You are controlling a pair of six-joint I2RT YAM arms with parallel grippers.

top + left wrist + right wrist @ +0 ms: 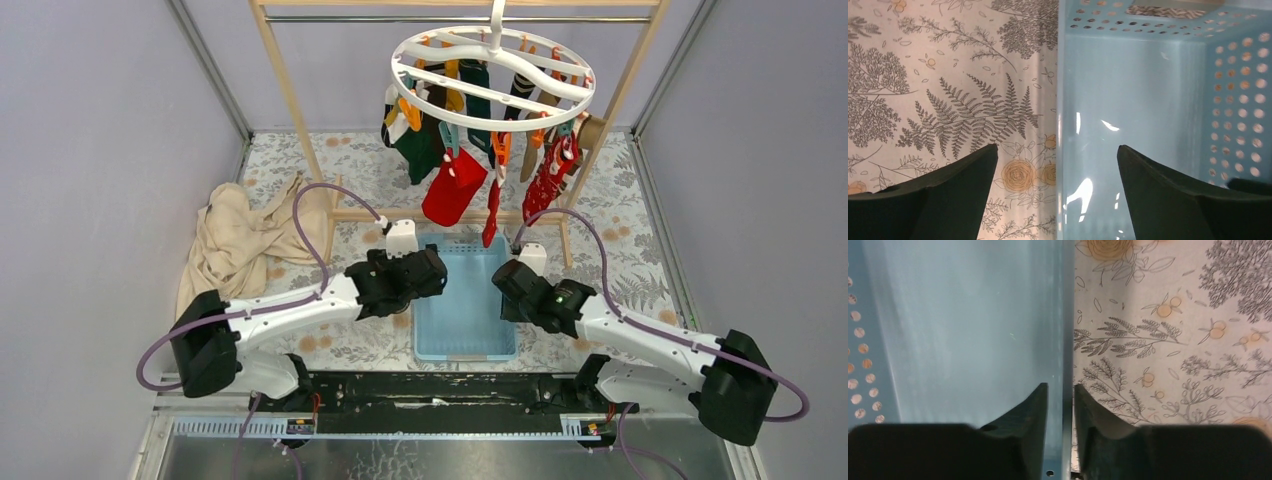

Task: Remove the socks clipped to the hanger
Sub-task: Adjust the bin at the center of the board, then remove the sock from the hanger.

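Left claw (1057, 146) gapes wide, right claw (1061, 385) barely parted, each astride a wall of the glossy, perforated plastic basket (1148, 90).

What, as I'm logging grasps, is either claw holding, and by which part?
The left claw gapes empty over the left rim of the basket. The right claw straddles its right wall; whether it pinches that wall cannot be told.
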